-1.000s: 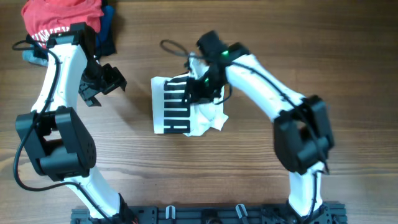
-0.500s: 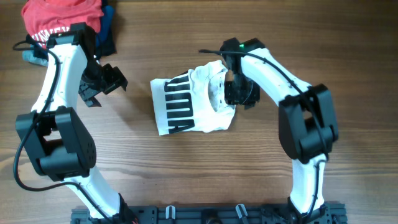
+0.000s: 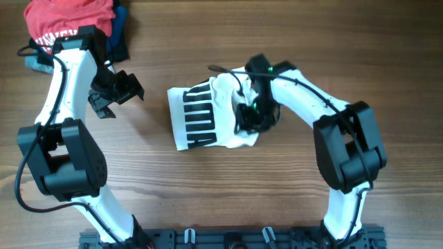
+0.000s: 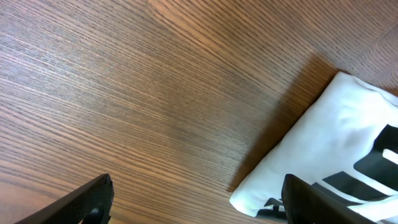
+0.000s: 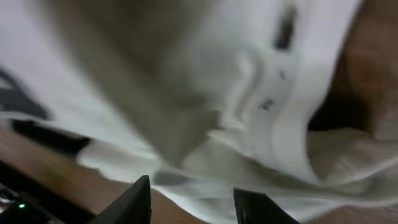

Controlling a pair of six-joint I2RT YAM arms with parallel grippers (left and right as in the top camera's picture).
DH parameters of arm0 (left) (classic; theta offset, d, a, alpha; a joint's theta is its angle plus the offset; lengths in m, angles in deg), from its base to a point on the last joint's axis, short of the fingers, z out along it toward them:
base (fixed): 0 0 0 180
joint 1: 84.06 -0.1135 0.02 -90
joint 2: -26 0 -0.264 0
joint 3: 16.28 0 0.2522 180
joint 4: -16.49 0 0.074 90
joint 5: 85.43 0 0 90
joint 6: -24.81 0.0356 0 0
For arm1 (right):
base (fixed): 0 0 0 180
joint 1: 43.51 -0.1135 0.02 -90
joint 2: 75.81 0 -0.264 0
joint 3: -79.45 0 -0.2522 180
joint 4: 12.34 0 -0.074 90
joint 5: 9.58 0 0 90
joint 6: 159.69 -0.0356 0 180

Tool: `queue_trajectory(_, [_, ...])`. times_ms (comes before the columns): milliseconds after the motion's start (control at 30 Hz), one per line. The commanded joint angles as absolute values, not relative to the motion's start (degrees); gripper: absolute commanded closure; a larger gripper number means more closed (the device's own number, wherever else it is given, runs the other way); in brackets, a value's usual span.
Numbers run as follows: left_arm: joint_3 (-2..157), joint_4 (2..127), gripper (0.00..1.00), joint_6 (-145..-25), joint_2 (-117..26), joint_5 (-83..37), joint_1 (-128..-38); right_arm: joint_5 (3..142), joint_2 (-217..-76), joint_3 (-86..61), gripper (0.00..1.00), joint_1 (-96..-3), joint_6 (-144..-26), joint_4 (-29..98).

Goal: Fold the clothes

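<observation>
The T-shirt [image 3: 201, 117] lies in the middle of the table [image 3: 291, 200]. The right gripper [image 3: 249, 117] is on its right part. The left gripper [image 3: 118, 93] is to the left of it, apart. A pile of garments [image 3: 69, 17] lies at the far left corner.

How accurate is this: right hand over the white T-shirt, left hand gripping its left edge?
Wrong on the left hand: the overhead view shows it open, clear of the white T-shirt, over the table. The right hand is over the shirt.
</observation>
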State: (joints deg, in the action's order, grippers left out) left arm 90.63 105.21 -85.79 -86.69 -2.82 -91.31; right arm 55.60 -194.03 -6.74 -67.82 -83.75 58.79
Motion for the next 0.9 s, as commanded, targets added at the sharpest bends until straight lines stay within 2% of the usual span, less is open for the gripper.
queue_trajectory(0, [90.30, 105.23, 0.13, -84.87, -86.91, -3.33, -91.42, 62.59, -194.53, -8.97, 0.56, -66.84, -88.89, 58.83])
queue_trajectory(67, [90.30, 105.34, 0.13, -84.87, -86.91, -3.33, -91.42, 72.74, -194.42, -8.95, 0.61, -65.99, -96.74, 61.30])
queue_trajectory(167, [90.30, 105.36, 0.13, -84.87, -86.91, -3.33, -91.42, 76.21, -192.69, -7.66, 0.62, -65.77, -97.39, 65.59])
queue_trajectory(200, [90.30, 105.36, 0.13, -84.87, -86.91, -3.35, -91.42, 78.16, -191.64, -6.83, 0.61, -65.77, -98.40, 67.03])
queue_trajectory(233, [90.30, 105.43, 0.13, -84.87, -86.91, -3.35, -91.42, 82.05, -189.76, -4.82, 0.55, -65.77, -99.77, 69.85])
queue_trajectory(267, [90.30, 105.45, 0.13, -84.83, -86.91, -3.37, -91.42, 85.48, -187.69, -2.06, 0.45, -65.75, -101.11, 72.80])
queue_trajectory(300, [90.26, 105.45, 0.11, -83.50, -86.91, -4.35, -91.42, 85.81, -186.44, -0.36, 0.00, -65.59, -101.17, 73.74])
queue_trajectory(333, [89.73, 105.23, 0.10, -80.11, -86.91, -7.98, -91.42, 85.15, -184.54, 1.63, 0.00, -65.13, -101.15, 74.18])
queue_trajectory(367, [88.60, 104.75, 0.02, -76.72, -86.91, -12.11, -91.42, 83.53, -182.13, 3.23, 0.00, -64.37, -101.13, 73.91])
queue_trajectory(400, [86.37, 103.75, 0.00, -73.73, -86.91, -15.76, -91.42, 81.83, -179.69, 4.30, 0.00, -63.30, -100.56, 73.24])
queue_trajectory(533, [73.43, 91.99, 0.00, -66.62, -86.91, -31.61, -91.42, 71.86, -171.77, 4.71, 0.00, -58.07, -92.45, 69.81])
queue_trajectory(633, [62.85, 78.76, 0.00, -65.36, -86.91, -40.57, -91.42, 71.77, -171.23, 4.43, 0.00, -55.85, -90.62, 70.77])
queue_trajectory(867, [53.14, 63.55, 0.00, -65.84, -87.43, -44.50, -90.81, 71.34, -171.23, 4.43, 0.01, -55.87, -90.68, 70.72])
